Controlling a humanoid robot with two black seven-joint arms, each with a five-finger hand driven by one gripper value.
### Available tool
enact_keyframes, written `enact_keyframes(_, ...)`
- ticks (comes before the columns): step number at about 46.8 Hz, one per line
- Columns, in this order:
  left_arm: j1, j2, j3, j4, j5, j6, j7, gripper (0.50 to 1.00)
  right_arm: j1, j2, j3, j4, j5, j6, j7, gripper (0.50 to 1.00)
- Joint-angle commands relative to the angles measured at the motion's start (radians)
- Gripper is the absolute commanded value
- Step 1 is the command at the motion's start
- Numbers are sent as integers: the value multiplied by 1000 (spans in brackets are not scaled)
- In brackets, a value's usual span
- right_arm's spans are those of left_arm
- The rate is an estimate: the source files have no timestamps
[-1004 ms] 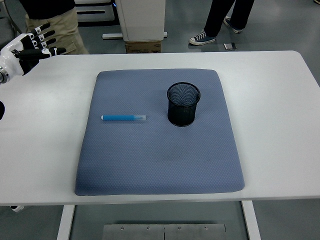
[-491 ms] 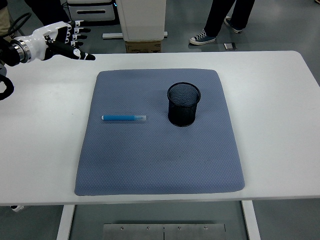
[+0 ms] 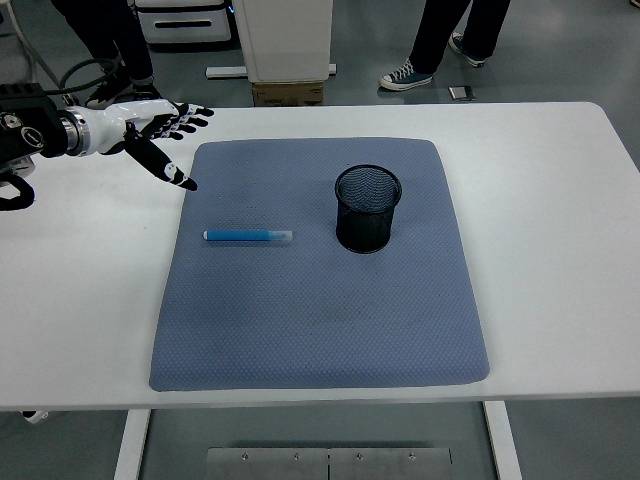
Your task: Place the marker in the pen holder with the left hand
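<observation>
A: Left hand (image 3: 158, 128) — position?

B: Over the table's (image 3: 540, 200) far-left part, just off the far-left corner of the mat (image 3: 320, 320). Arm enters from the left edge. Fingers spread, nothing in them; thumb angles down toward the mat's left edge, tip above the mat just inside that edge. Whether it touches anything I cannot tell.

A: Marker (image 3: 247, 236)?

B: Flat on the mat, left half, roughly midway between far and near edges. Blue body, pale clear cap end pointing right, toward the holder (image 3: 367, 209). Lies parallel to the table's near edge. Well apart from the hand, on its near side.

A: Holder?

B: Black mesh cup, upright, on the mat right of centre, toward the far edge. Mouth open upward. Inside looks dark; contents not discernible. It sits near the marker's cap end, a clear gap between them.

A: Mat itself?

B: Grey-blue, textured, rounded corners, central on the table, its near edge close to the table's near edge.

A: Right hand?

B: Not seen.

A: Beyond the table?

B: Legs of a person (image 3: 448, 35) in dark trousers and sneakers on the floor past the far edge, right of centre. More dark-trousered legs (image 3: 110, 40) at far left.
</observation>
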Motion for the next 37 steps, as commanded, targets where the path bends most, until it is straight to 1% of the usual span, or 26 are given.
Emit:
enact_keyframes(1,-6,-19,1,0,-12,0,-1,1000,0,0,0,0,0,1,0,1000)
enact_keyframes(8,-15,-33,9,3,-13,0,2,1000,0,0,0,0,0,1,0,1000)
enact_keyframes(11,-14,-37,30,1,-13,2,4,1000,0,0,0,0,0,-1,0,1000)
enact_keyframes(14,-14,-57,55,0,-13,2,4,1000,0,0,0,0,0,-1,0,1000)
enact_keyframes(18,-21,-71,73,-6,-3,-12,2,1000,0,0,0,0,0,1,0,1000)
enact_keyframes(21,-41,-86,107,-31,14,-26,1,1000,0,0,0,0,0,-1,0,1000)
enact_keyframes(25,-67,-106,156,-57,68,-33,-12,1000,0,0,0,0,0,-1,0,1000)
enact_keyframes(32,-89,-129,165,-63,151,-33,-9,1000,0,0,0,0,0,1,0,1000)
enact_keyframes(37,-104,-131,167,-65,253,-35,-4,1000,0,0,0,0,0,-1,0,1000)
